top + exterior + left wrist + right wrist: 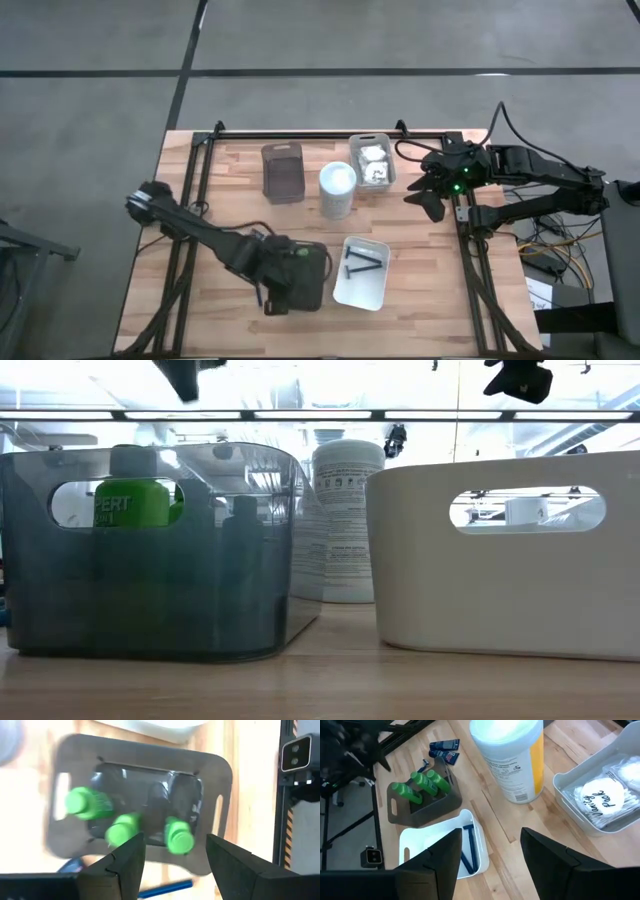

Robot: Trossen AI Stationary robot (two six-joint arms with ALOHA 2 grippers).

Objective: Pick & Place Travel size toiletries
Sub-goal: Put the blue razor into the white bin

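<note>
Three bright green bottles (pixel 122 827) stand upright in a dark grey tray (pixel 220 785) near the table's front; they also show in the right wrist view (pixel 422 782). My left gripper (pixel 175 839) hangs open above that tray (pixel 310 285), touching nothing. Two dark razors (pixel 362 262) lie in the white tray (pixel 372 295). Two navy tubes (pixel 445 747) lie on the table beside the grey tray. White wrapped packets (pixel 607 795) fill the pale tray (pixel 373 160) at the far side. My right gripper (pixel 427 198) is open and empty, high over the table's right side (pixel 491 832).
A tall white cylinder (pixel 337 190) stands mid-table between the trays. A second grey tray (pixel 282 172) stands at the far side, with nothing showing in it. A slim blue item (pixel 422 767) lies beside the dark grey tray. A black frame rail (pixel 465 250) runs along the right edge.
</note>
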